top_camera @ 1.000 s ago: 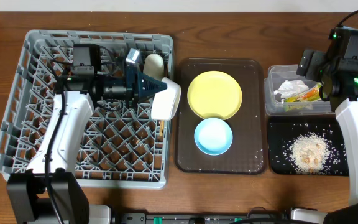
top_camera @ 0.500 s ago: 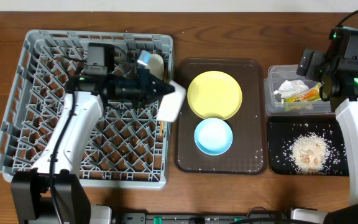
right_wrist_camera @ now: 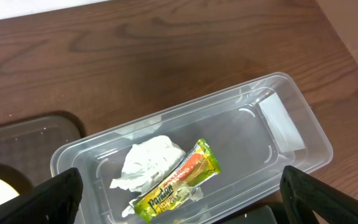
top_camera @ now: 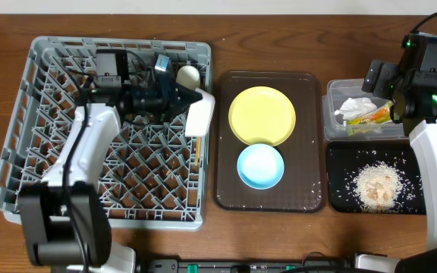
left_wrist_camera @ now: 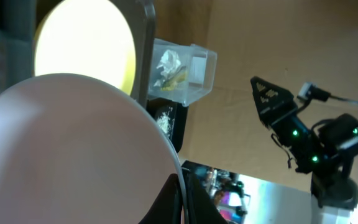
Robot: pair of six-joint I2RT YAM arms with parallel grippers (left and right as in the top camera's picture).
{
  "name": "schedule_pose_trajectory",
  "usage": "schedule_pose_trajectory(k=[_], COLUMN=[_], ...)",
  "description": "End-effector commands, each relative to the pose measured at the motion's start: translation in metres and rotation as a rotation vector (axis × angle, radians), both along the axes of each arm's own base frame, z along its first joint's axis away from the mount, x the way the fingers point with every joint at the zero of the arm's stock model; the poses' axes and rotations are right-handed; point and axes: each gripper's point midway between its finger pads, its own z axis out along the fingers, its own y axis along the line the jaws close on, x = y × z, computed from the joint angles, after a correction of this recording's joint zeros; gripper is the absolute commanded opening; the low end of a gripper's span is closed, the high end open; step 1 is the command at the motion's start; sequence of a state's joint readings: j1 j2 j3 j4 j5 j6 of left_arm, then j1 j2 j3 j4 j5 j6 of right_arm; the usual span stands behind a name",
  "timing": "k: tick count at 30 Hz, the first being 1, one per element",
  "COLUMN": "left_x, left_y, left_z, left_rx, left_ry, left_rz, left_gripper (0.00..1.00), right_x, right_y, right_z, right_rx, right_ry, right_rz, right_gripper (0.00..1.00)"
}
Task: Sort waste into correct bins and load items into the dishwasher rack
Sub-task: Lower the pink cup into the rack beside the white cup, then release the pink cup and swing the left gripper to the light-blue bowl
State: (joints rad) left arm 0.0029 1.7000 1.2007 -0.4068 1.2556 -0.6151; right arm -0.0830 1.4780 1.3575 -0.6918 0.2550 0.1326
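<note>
Now, left gripper [top_camera: 182, 98]: closed on a white cup [top_camera: 201, 114] at the rack's [top_camera: 21, 144] right edge, toward its far corner
Right gripper [top_camera: 380, 82]: jaws wide, empty, above the clear tub [right_wrist_camera: 272, 118] far right of the rack
Tissue [right_wrist_camera: 148, 163], wrapper [right_wrist_camera: 176, 180]: inside that tub
Plate [top_camera: 262, 114], bowl [top_camera: 260, 165]: on the brown tray [top_camera: 223, 136] just right of the rack

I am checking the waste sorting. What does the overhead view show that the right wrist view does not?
Only overhead: the dishwasher rack, the left gripper shut on a white cup, the light blue bowl, the food crumbs. Only right wrist: lettering on the snack wrapper. Both: the clear tub, holding the wrapper beside the crumpled tissue.
</note>
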Motion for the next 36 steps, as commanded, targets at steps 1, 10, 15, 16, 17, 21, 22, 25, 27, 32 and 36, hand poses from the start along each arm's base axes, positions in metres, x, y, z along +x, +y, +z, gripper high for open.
schedule_pose_trajectory(k=[1, 10, 15, 16, 17, 21, 22, 25, 27, 32, 36], left_x=[0.002, 0.019, 0.023, 0.024, 0.026, 0.030, 0.030, 0.031, 0.032, 0.035, 0.035], left_y=[-0.005, 0.013, 0.017, 0.018, 0.019, 0.026, 0.028, 0.032, 0.033, 0.039, 0.040], left_z=[-0.004, -0.022, -0.029, -0.031, -0.032, -0.042, -0.045, -0.054, -0.056, -0.064, -0.066], left_rx=[-0.094, -0.052, -0.014, -0.003, 0.006, 0.056, 0.075, 0.122, 0.137, 0.185, 0.198], left_ry=[0.083, 0.100, 0.103, 0.104, 0.104, 0.117, 0.126, 0.128, 0.128, 0.128, 0.129], left_rz=[-0.027, 0.051, 0.082, 0.090, 0.099, 0.139, 0.152, 0.171, 0.178, 0.205, 0.213], left_gripper=[0.06, 0.06, 0.06, 0.06, 0.06, 0.06, 0.06, 0.06, 0.06, 0.06, 0.06], right_x=[-0.001, -0.001, -0.001, -0.001, -0.001, -0.001, -0.001, -0.001, -0.001, -0.001, -0.001], right_y=[-0.003, -0.003, -0.003, -0.003, -0.003, -0.003, -0.003, -0.003, -0.003, -0.003, -0.003], right_z=[0.009, 0.009, 0.009, 0.009, 0.009, 0.009, 0.009, 0.009, 0.009, 0.009, 0.009], right_rx=[0.002, 0.002, 0.003, 0.002, 0.002, 0.002, 0.002, 0.002, 0.002, 0.002, 0.002], right_ry=[-0.023, -0.023, -0.023, -0.023, -0.023, -0.023, -0.023, -0.023, -0.023, -0.023, -0.023], right_rz=[-0.013, -0.013, -0.013, -0.013, -0.013, -0.013, -0.013, -0.013, -0.013, -0.013, -0.013], right_gripper=[0.99, 0.99, 0.99, 0.99, 0.99, 0.99, 0.99, 0.99, 0.99, 0.99, 0.99])
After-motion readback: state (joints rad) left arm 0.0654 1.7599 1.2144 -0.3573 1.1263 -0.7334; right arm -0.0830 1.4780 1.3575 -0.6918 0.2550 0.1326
